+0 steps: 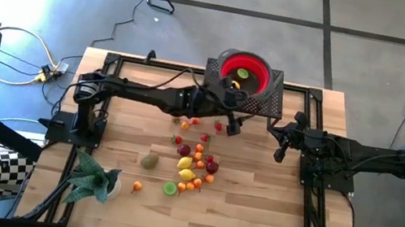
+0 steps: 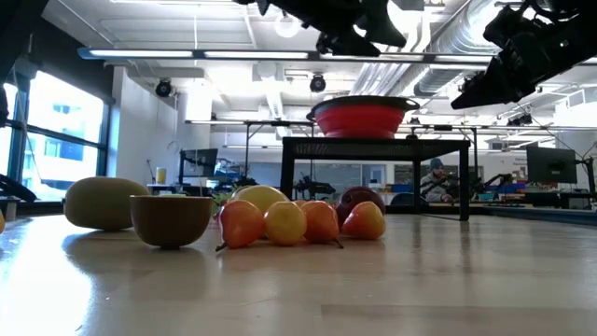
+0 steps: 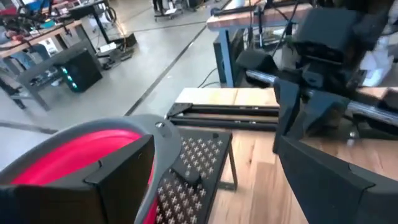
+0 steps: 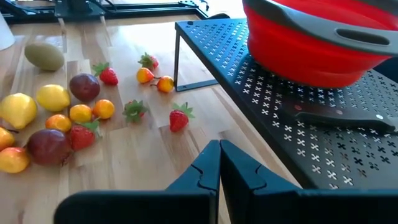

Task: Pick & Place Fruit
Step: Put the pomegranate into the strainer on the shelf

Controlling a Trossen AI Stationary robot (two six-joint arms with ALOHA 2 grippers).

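Several toy fruits lie loose on the wooden table: lemons, plums, strawberries, small oranges, a kiwi and a green half lime. One green fruit and one yellow fruit lie in the red bowl, which stands on a black perforated stand at the far edge. My left gripper hangs open at the bowl's near rim with nothing between its fingers. My right gripper is shut and empty, right of the stand.
A green leafy plant lies near the front left corner. The stand's thin legs rise from the table beside the strawberries. Bare wood shows to the right of the fruit pile and along the near edge.
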